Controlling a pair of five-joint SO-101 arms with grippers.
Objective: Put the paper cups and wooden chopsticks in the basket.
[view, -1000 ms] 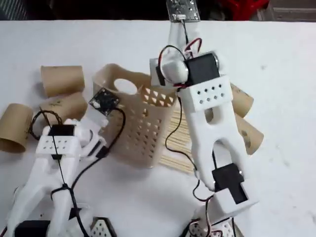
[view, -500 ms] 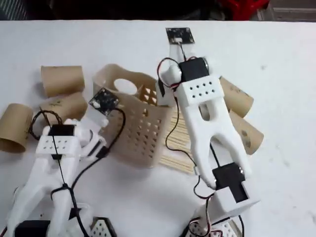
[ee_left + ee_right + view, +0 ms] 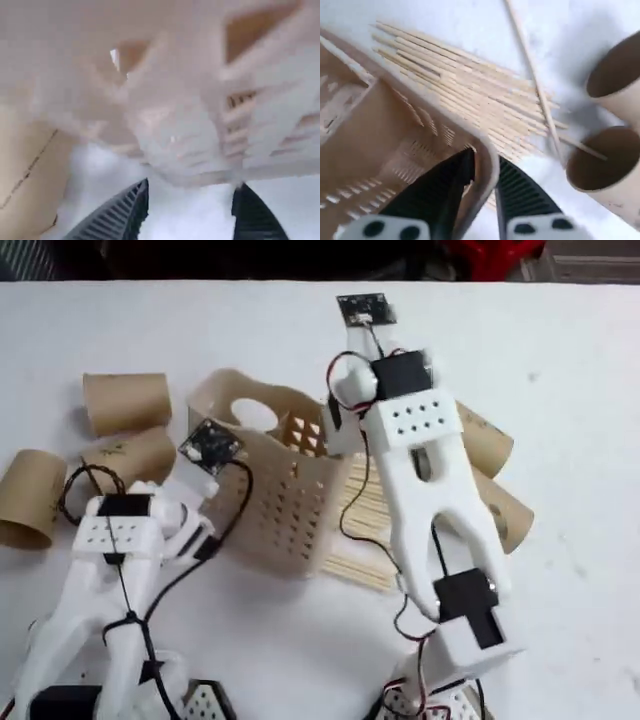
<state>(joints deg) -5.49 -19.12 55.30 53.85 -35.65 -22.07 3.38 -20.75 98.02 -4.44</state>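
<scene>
Basket lies tipped at mid-table; your right gripper pinches its rim. Your left gripper is spread against its left wall. Chopsticks lie just right of it, paper cups on both sides.

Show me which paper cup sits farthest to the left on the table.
The cup at the overhead view's left edge; two others lie nearer the basket, and two more lie on the basket's right side.

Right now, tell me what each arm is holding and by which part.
The right gripper holds the basket by its rim, one finger inside the wall and one outside. The left gripper is open beside the basket and holds nothing.
</scene>
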